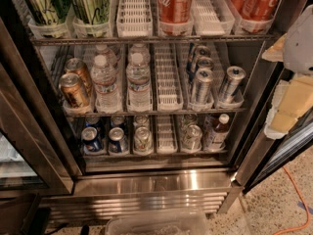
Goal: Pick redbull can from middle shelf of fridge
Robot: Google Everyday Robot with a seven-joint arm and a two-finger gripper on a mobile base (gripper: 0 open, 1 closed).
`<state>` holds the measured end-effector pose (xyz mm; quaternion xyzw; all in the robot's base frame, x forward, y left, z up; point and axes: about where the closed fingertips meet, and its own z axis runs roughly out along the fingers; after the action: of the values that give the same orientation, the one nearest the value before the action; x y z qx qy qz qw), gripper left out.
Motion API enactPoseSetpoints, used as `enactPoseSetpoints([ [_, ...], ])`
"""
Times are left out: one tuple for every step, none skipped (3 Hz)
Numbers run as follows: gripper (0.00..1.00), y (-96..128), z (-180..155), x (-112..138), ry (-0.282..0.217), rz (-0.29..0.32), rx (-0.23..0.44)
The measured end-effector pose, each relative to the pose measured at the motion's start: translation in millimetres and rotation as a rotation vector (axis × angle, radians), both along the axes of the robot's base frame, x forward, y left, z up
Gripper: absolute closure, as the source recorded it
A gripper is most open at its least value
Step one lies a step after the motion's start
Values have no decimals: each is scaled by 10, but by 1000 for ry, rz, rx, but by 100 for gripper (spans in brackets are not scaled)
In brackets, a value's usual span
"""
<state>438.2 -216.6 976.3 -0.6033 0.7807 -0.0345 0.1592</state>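
Note:
The fridge [146, 182] stands open in front of me, with three tiers of drinks. On the middle shelf [167, 89], several slim silver-and-blue redbull cans stand in the two right lanes. The front ones are one can [202, 85] and another to its right [231, 83]. More cans line up behind them. My gripper [293, 82] shows as a grey and yellowish shape at the right edge. It is outside the fridge frame, level with the middle shelf and to the right of the cans, not touching them.
Copper-brown cans [73, 89] and water bottles [139, 82] fill the middle shelf's left lanes. Green cans [90, 4] and red cola cans [175, 1] stand above. Blue cans [92, 140] and a bottle [217, 131] stand below. A clear bin [156, 224] and an orange cable [296, 199] lie on the floor.

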Motion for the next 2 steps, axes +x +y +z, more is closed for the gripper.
enactPoseSetpoints([
  [0,0,0,0,0,0,0],
  [0,-2,-10,6,-24,-3,-14],
])
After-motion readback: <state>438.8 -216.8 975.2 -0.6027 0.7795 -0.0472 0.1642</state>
